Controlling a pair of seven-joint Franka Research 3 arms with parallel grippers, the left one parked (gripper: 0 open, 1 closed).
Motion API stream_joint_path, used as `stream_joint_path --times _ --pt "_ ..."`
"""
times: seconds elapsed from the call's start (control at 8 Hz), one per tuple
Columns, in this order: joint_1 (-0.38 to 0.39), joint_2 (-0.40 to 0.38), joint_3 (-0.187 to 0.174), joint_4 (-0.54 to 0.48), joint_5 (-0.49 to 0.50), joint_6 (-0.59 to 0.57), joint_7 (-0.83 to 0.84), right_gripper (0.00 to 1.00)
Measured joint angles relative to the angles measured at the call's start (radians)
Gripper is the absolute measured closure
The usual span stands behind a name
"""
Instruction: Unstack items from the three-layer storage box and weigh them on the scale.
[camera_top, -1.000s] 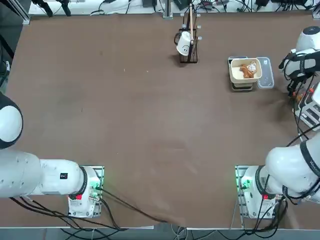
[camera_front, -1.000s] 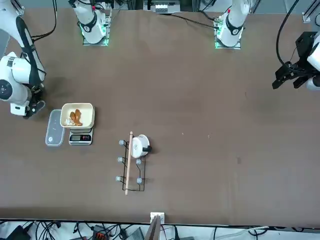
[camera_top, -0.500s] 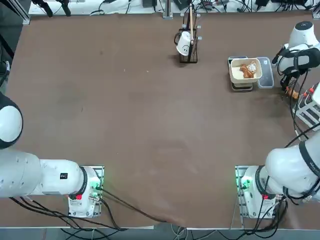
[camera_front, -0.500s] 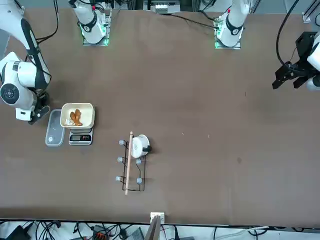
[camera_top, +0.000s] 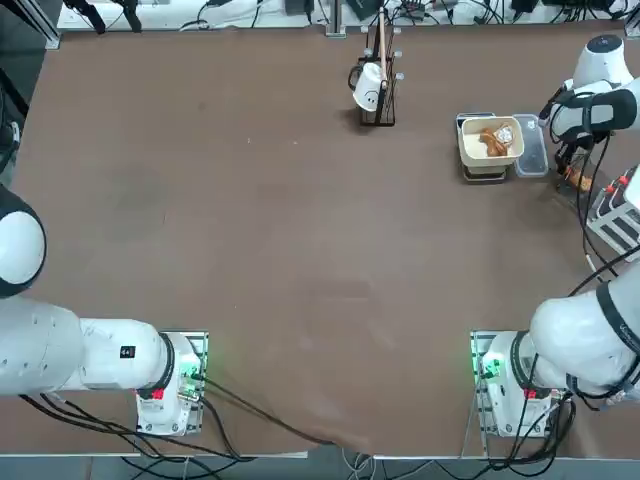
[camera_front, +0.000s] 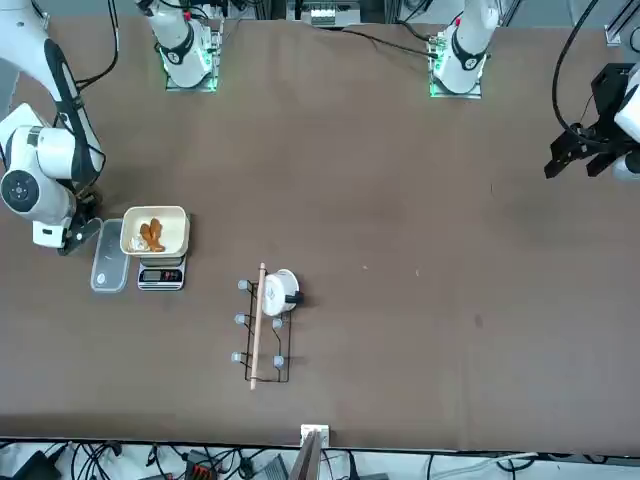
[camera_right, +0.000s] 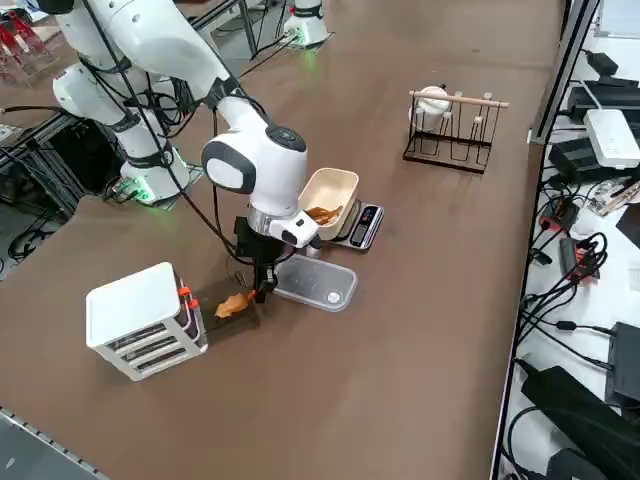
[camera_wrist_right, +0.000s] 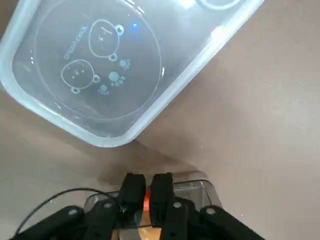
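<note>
White storage box (camera_right: 140, 318), cream bowl (camera_right: 327, 195), orange-brown items (camera_right: 321, 213), clear tray (camera_right: 316, 283) printed with bears

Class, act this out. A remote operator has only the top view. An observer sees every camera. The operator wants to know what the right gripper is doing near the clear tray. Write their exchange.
Operator: The wrist blocks my top view. Is anything held?
Observer: Yes. The wrist view shows the right gripper shut on an orange item.
Operator: Where is it over the table?
Observer: In the side view it hangs low between the storage box and the clear tray, close to the tray's rim and short of the scale.
</note>
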Motion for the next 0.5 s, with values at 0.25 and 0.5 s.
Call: stream_joint_path --times 0.25,0.5 --pt "0.008 -0.001 0.002 0.008 0.013 0.004 0.011 0.61" --pt "0.017 -0.025 0.030 0.036 0.019 -0.013 0.014 0.26"
